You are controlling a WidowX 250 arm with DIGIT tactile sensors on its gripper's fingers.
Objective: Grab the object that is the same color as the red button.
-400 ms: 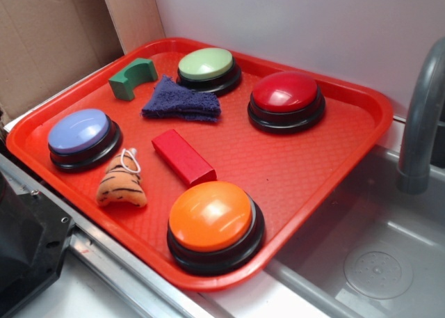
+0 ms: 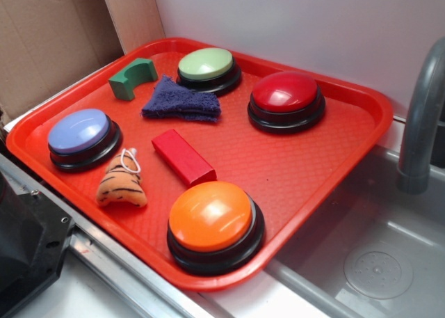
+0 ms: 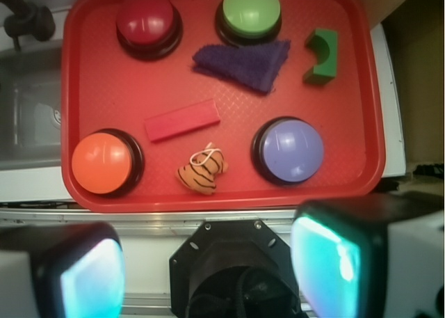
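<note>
Overhead, gripper (image 3: pixel 201 273) hangs wide open, empty, outside the tray's (image 3: pixel 90 200) near edge; red block (image 3: pixel 182 120) mid-tray, clear for grasping, matches red button (image 3: pixel 146 19).

Gripper held high, looking straight down

In the wrist view the gripper (image 3: pixel 208 262) has its two fingers (image 3: pixel 327 259) spread wide apart, holding nothing.
</note>
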